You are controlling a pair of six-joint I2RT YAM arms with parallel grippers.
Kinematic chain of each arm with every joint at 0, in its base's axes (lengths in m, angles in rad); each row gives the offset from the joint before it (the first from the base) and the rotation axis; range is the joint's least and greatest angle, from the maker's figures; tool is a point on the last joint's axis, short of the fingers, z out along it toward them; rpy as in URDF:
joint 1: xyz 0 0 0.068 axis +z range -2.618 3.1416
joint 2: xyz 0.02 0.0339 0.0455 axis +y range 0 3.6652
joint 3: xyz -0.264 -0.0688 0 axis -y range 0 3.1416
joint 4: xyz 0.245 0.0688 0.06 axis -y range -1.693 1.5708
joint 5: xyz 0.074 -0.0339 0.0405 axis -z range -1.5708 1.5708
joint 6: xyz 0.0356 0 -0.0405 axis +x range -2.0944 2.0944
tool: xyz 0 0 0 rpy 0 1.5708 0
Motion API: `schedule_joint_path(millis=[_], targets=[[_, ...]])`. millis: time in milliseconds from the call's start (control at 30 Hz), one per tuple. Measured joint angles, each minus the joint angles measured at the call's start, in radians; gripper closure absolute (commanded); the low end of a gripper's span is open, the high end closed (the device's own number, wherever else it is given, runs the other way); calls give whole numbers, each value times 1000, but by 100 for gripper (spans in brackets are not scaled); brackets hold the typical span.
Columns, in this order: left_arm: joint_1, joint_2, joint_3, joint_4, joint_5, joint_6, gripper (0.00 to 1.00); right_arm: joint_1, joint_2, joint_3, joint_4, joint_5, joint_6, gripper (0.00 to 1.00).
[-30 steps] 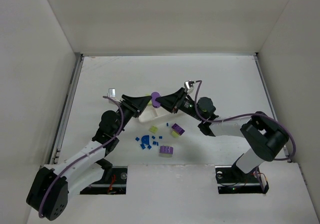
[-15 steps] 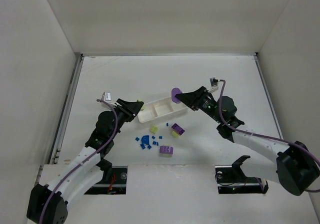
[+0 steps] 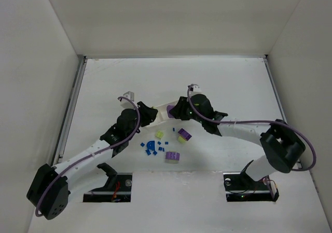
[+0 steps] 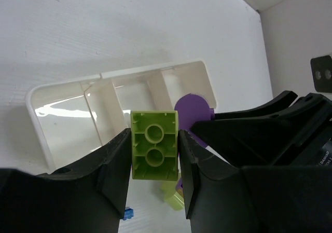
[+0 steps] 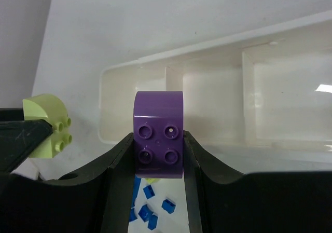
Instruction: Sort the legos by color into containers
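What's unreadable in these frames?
Top view: the left claw and right claw cover most of the tray; compartments unreadable there.
Top view: blue bits too small to count.
Right wrist view: tray's right end cut off by the frame edge; purple brick hides part of a compartment.

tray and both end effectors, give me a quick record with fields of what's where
left end effector: shut on yellow-green brick, by the tray
right end effector: shut on purple brick, by the tray
tray: three compartments, no bricks visible in them
loose, near side of tray: blue bits, purple block, purple and yellow block
sorted so far: nothing visible
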Motion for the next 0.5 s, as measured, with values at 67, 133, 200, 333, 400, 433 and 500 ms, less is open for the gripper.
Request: schedule_joint_path(millis=[67,133,200,333,400,433,500], targets=[[-10,15,4,-6,-20,17,87,15,46,36,-5,10,-13,79],[-14,37,9,-9,-36,31,86,22,88,71,-10,32,-22,75],[-15,61,13,-9,-48,42,86,28,119,94,-10,60,-29,65],[-14,113,15,-10,-66,56,86,31,140,102,-20,114,-40,50],[-15,142,23,-12,-74,64,86,35,139,102,-22,130,-43,45],[-15,155,27,-13,-77,69,86,38,137,102,-24,135,-47,44],[-17,179,39,-13,-85,79,86,41,125,101,-29,144,-50,44]])
